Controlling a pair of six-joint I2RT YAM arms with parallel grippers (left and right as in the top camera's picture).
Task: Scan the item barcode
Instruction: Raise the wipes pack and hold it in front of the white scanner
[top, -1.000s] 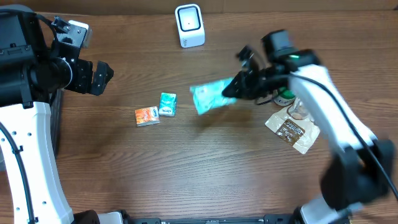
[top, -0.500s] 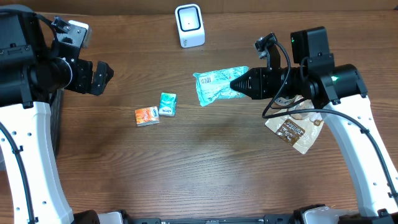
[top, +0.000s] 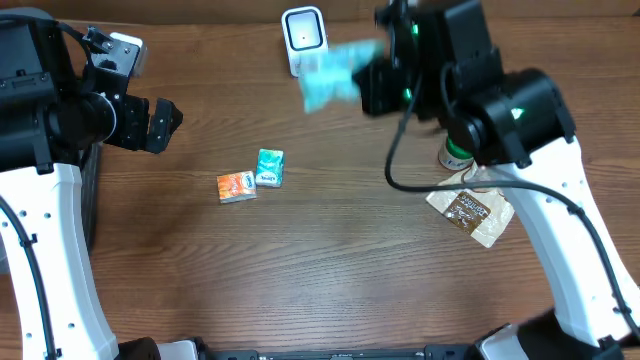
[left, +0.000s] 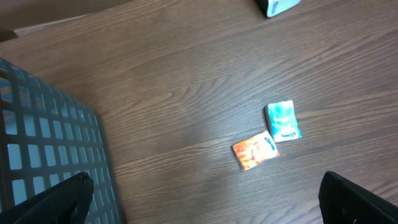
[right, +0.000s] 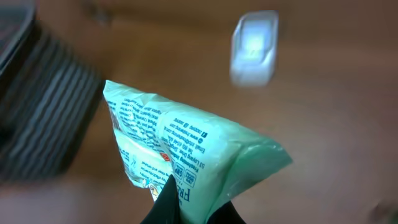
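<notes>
The right gripper (right: 189, 210) is clamped on 1 corner of the pale green packet (right: 186, 146), crinkled plastic with small dark print, held in the air just beside the white scanner (top: 305, 40). Well left of the scanner, the left gripper (top: 162, 122) stands wide, holding nothing.

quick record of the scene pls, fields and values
right gripper: shut on green packet, raised near scanner
left gripper: open, empty, at the left side
packet print: faces the right wrist camera
on table: orange box beside teal box; brown packet at right
scan: cannot tell if done
</notes>
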